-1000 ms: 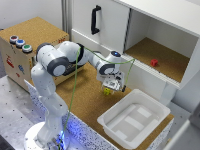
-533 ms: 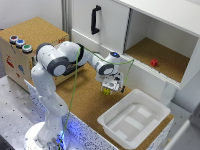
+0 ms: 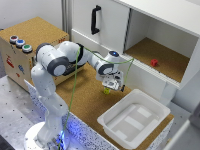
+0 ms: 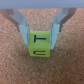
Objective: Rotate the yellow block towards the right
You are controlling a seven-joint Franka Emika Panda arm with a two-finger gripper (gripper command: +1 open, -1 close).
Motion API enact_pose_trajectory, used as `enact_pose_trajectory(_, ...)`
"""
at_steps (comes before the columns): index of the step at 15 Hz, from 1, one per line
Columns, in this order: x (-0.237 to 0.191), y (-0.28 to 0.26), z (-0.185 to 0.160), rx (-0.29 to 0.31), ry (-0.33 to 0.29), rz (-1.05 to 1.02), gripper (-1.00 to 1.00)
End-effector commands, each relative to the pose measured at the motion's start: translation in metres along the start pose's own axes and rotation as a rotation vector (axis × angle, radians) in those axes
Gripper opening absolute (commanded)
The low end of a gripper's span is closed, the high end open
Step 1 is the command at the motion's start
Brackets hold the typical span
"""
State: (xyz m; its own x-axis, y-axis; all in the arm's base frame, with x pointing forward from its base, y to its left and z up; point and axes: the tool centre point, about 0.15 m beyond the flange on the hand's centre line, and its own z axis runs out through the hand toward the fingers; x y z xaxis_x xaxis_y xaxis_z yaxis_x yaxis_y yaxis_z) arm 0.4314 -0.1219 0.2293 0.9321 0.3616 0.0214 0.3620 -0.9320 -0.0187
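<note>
The yellow block (image 3: 106,90) is a tiny yellow-green cube with dark marks, lying on the cork surface in front of the cabinet. My gripper (image 3: 113,85) points down right over it. In the wrist view the block (image 4: 39,44) sits between the two fingers (image 4: 24,27), which lie against its sides with no visible gap. The gripper looks shut on the block, and the block still rests on the cork.
A white tray (image 3: 134,119) stands just to the exterior view's right of the gripper. A small red block (image 3: 154,62) lies in the open cabinet compartment behind. A box with coloured buttons (image 3: 20,43) is at the exterior view's left.
</note>
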Motion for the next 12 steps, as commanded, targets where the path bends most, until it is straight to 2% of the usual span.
enact_pose_trajectory(1,-0.029,0.009,-0.04,0.049,0.052,0.051,-1.0)
enact_pose_trajectory(3,-0.028,0.005,-0.05,0.076,0.024,0.14,-1.0)
enact_pose_trajectory(5,-0.019,-0.003,-0.046,0.053,0.006,0.214,-1.0)
enact_pose_trajectory(7,-0.008,-0.005,-0.032,0.044,-0.022,0.384,-1.0)
enact_pose_trajectory(9,0.001,-0.011,-0.021,-0.003,-0.033,0.537,-1.0)
enact_pose_trajectory(11,0.009,-0.021,-0.016,-0.099,-0.036,0.693,-1.0)
enact_pose_trajectory(12,0.013,-0.021,-0.016,-0.11,-0.031,0.799,-1.0)
